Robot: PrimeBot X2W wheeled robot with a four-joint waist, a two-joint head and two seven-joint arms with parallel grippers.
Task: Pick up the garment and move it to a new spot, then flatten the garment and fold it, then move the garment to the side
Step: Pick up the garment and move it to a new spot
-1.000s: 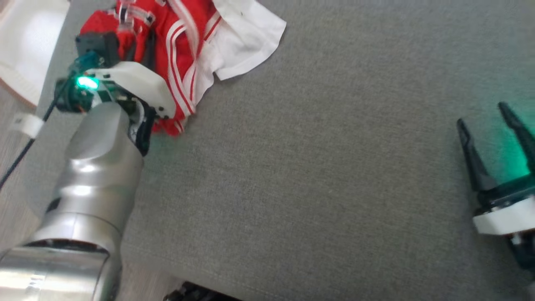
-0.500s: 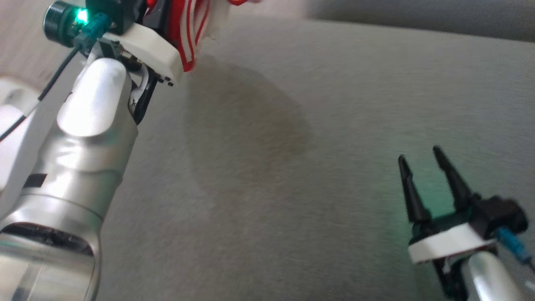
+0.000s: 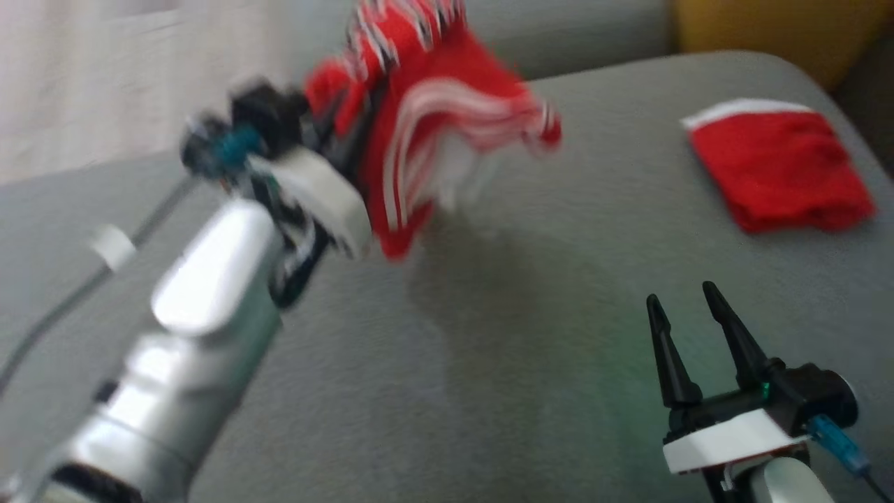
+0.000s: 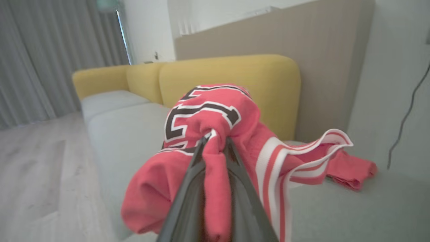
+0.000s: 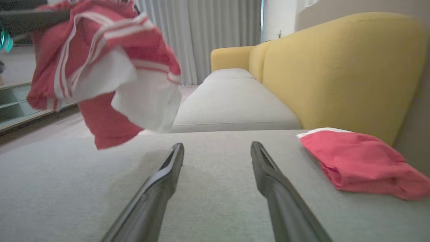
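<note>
The red mesh jersey with white stripes and black-and-white lettering (image 3: 433, 161) hangs in the air above the grey upholstered seat (image 3: 489, 363), over the robot's left part of it. The left gripper (image 4: 215, 143) is clamped on a bunched fold near the lettering. The right gripper (image 3: 681, 293) stands with fingers apart, low over the seat and holding nothing.

I judge the jersey to be light, very soft and a little slippery. It droops and swings, and a single pinch keeps it crumpled. For flattening, a hold at a hem or a shoulder edge, one in each gripper, would serve better.

One second ago the jersey lay crumpled on the seat with the left gripper at it. Now it is lifted clear. The head camera has also turned, so a folded red cloth (image 3: 779, 171) on the seat comes into view.
</note>
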